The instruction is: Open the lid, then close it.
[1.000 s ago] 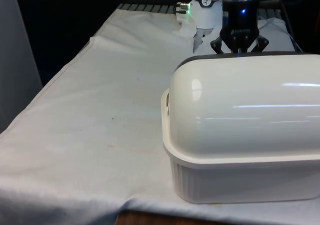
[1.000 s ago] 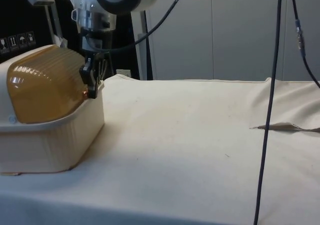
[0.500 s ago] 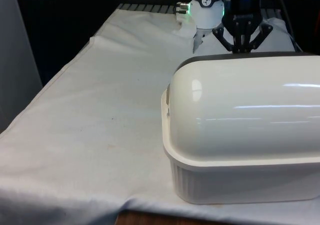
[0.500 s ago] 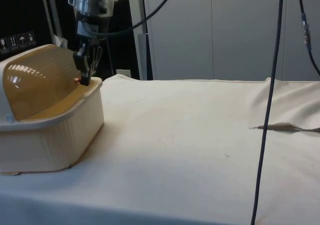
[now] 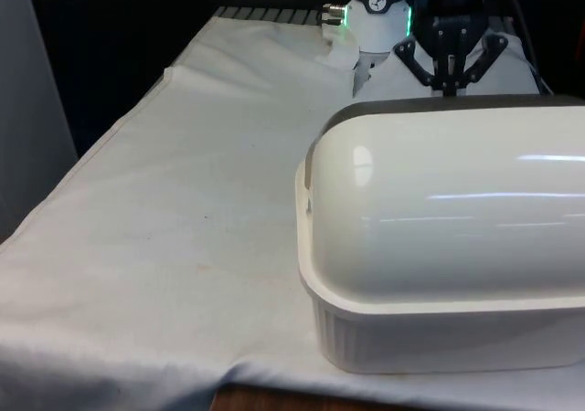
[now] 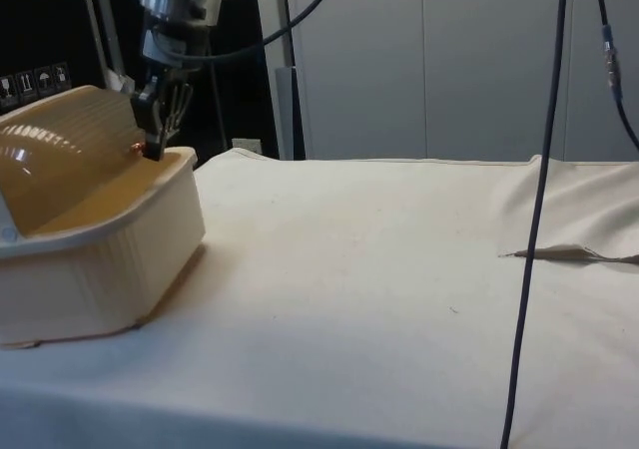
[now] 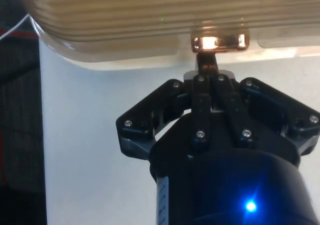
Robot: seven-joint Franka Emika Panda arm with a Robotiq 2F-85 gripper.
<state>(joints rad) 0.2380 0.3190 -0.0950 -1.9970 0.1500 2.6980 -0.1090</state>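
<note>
A cream bread box (image 5: 439,333) stands at the front view's right, its back turned to that camera. Its domed roll-top lid (image 6: 60,135) looks amber and ribbed in the side view and is partly raised, leaving a gap above the box's front wall (image 6: 150,239). My black gripper (image 6: 150,145) is shut, its tips against the underside of the small copper handle (image 7: 220,41) at the lid's lower edge. In the front view the gripper (image 5: 450,84) hangs just behind the lid's top (image 5: 439,192). The wrist view has the fingers (image 7: 206,80) pinched together under the handle, against the ribbed lid (image 7: 150,15).
White cloth covers the table (image 6: 379,299), with open room to the side view's right of the box. A black cable (image 6: 534,220) hangs down there, near a fold in the cloth (image 6: 569,254). The table's edge (image 5: 101,146) runs along the front view's left.
The gripper has risen and drawn back over the box pushing the handle up. The lid has rolled upward, and the opening at the box's front has widened.
</note>
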